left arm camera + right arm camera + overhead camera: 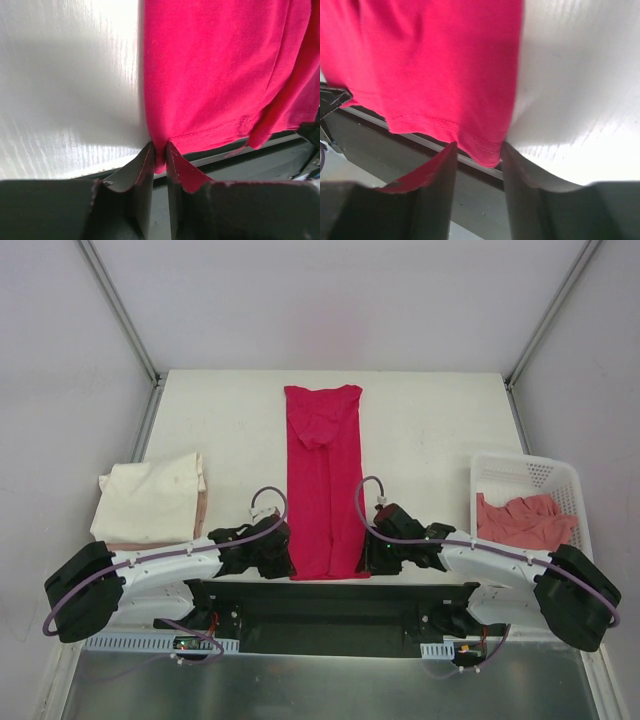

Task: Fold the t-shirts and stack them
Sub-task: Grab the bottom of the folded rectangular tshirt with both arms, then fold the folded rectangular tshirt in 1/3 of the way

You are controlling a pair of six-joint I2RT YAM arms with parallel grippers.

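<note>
The crimson-pink t-shirt (325,490) lies folded into a long narrow strip down the middle of the table, with its hem at the near edge. My left gripper (283,558) is shut on the hem's left corner (159,160). My right gripper (368,558) is open, and its jaws stand on either side of the hem's right corner (487,152) without pinching it. The cream-white t-shirt (150,498) lies folded at the left. The salmon-pink t-shirt (525,520) lies crumpled in the basket.
The white mesh basket (520,462) stands at the right edge of the table. A pale pink layer (202,498) shows under the cream shirt. The dark arm mount (320,615) runs along the near edge just below the hem.
</note>
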